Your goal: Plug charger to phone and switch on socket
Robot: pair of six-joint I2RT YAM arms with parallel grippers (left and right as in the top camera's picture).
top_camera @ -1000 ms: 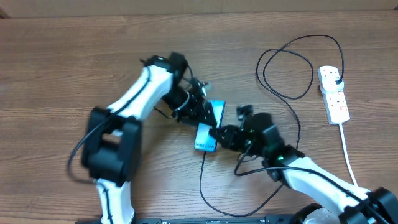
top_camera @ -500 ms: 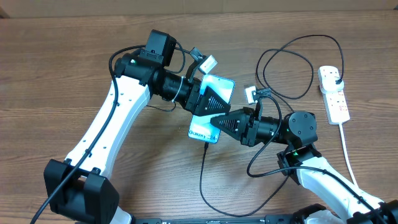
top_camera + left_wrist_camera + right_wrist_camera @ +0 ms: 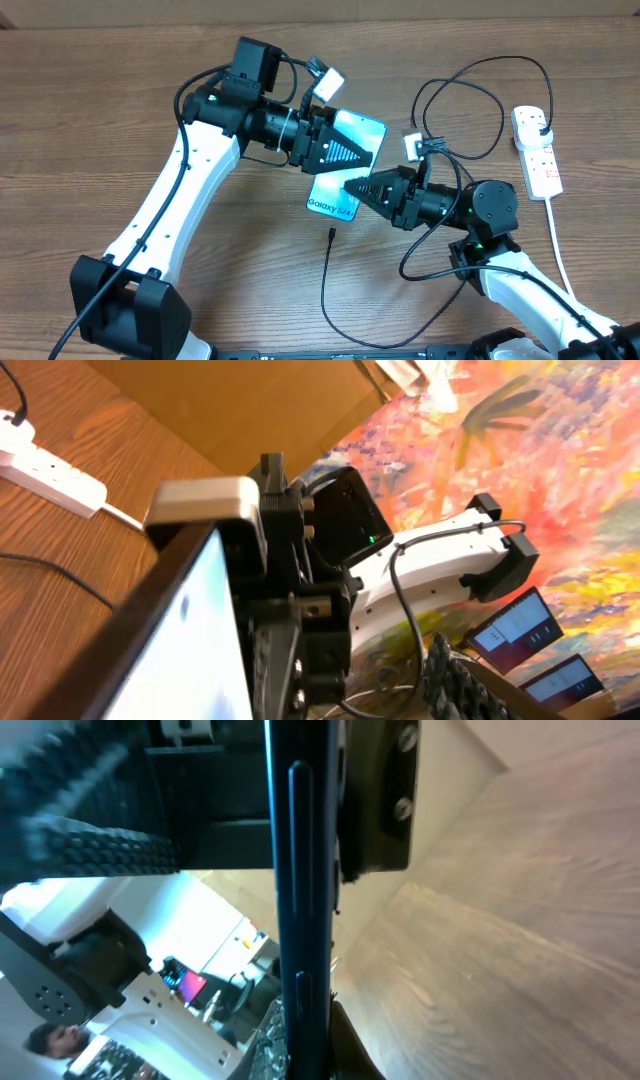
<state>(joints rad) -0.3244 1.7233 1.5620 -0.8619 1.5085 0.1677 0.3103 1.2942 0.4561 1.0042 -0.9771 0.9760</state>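
Observation:
The phone [image 3: 332, 200], screen lit and reading "Galaxy S24", is held tilted above the table by my right gripper. My left gripper [image 3: 343, 155] is partly open at its upper part. My right gripper [image 3: 356, 187] is shut on its right edge. In the right wrist view the phone [image 3: 300, 900] shows edge-on between my jaws [image 3: 310, 1045]. In the left wrist view its screen [image 3: 170, 650] fills the lower left. The charger [image 3: 324, 290] lies on the table, its small tip [image 3: 331, 235] just below the phone and apart from it. Its black plug [image 3: 541, 128] sits in the socket [image 3: 538, 160].
The black cable loops widely over the right half of the table [image 3: 460, 110]. The socket's white cord [image 3: 560, 250] runs down toward the front right edge. The socket also shows in the left wrist view [image 3: 50, 465].
My right arm has lifted the phone off the table and carried it up and to the right. The cable tip now lies apart, below the phone.

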